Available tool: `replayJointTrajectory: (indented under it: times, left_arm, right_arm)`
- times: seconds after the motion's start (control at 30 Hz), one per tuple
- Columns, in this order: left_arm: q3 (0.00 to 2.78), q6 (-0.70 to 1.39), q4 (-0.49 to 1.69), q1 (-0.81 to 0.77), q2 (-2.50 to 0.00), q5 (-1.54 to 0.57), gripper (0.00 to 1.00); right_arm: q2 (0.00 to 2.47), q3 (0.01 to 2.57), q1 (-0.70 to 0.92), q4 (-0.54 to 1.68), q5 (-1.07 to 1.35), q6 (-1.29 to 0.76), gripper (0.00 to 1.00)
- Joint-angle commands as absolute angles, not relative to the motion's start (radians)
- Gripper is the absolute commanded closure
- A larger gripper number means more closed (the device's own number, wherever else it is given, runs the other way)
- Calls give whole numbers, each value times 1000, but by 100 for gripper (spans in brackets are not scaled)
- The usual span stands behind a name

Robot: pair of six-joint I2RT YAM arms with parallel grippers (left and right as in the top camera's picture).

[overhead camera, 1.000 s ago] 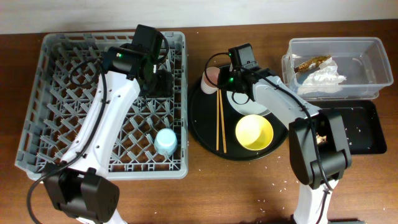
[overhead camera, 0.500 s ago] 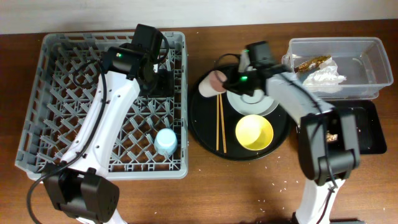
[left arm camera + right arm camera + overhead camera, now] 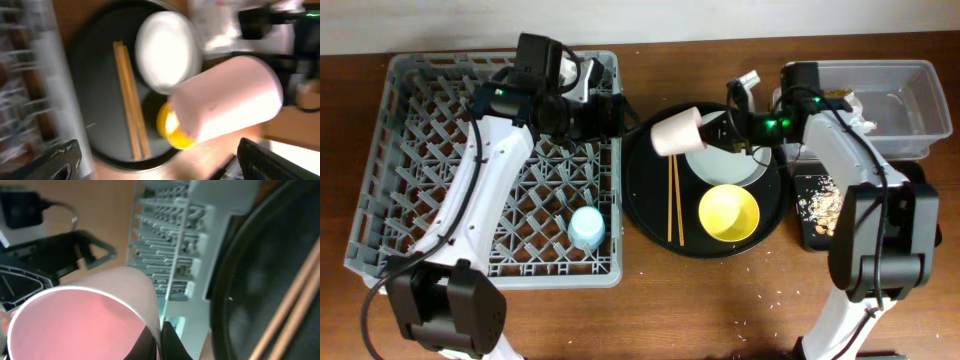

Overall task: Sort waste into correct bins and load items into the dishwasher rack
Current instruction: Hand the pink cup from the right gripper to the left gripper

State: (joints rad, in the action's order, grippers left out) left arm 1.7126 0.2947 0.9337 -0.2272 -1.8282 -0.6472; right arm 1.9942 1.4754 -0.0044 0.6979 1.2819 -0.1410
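Overhead: grips the pink cup (image 3: 677,131) by its rim with the right claw (image 3: 712,130), clamped on it, one finger inside the mouth as the right wrist view shows. Holds it on its side, lifted over the left edge of the round black tray (image 3: 650,215), base turned toward the dishwasher rack (image 3: 440,200). Reaches out past the rack's right wall with the left claw (image 3: 622,111), fingers spread wide and empty, near the cup but not touching it.

Reads as a hand-over: probably gripped at the rim and offered sideways so as to leave the cup's body free for the other claw, the rack lying on the left arm's side. Calls for a firm hold on the left before any release on the right.

Finds one blue cup (image 3: 587,227) in the rack, near its front right corner. Finds the plate (image 3: 720,162), yellow bowl (image 3: 728,212) and chopsticks (image 3: 674,200) on the round tray. Finds the napkin (image 3: 863,112) and brown wrapper (image 3: 832,92) in the clear tub (image 3: 910,66), partly hidden by the right arm, and crumbly scraps (image 3: 820,203) in the flat black tray (image 3: 807,235) on the tabletop (image 3: 720,300).
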Motion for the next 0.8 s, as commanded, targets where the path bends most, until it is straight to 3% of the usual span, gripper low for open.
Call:
replayJointTrajectory:
  times: [0.0,0.23,0.4,0.57,0.77]
  left_arm:
    - [1615,300,834,-187,-1834,-983,1]
    - [1470,391,612,-131,-1834,-1246,1]
    - [1446,393,603,-128,-1834,-1322,2]
    - [1446,392,583,-128,-1834,-1370,16]
    - [1446,387,584,-126,-1834,-1374,13]
  right_arm:
    - [1968,1482,20,667,1386,-104,96]
    - [1968,1482,43,593,1385,-150,96]
    - [1968,1482,87,398,1343,-332,96]
    - [1968,1482,153,249,1300,-452,96]
    - [1968,1482,205,46,1299,-624,96]
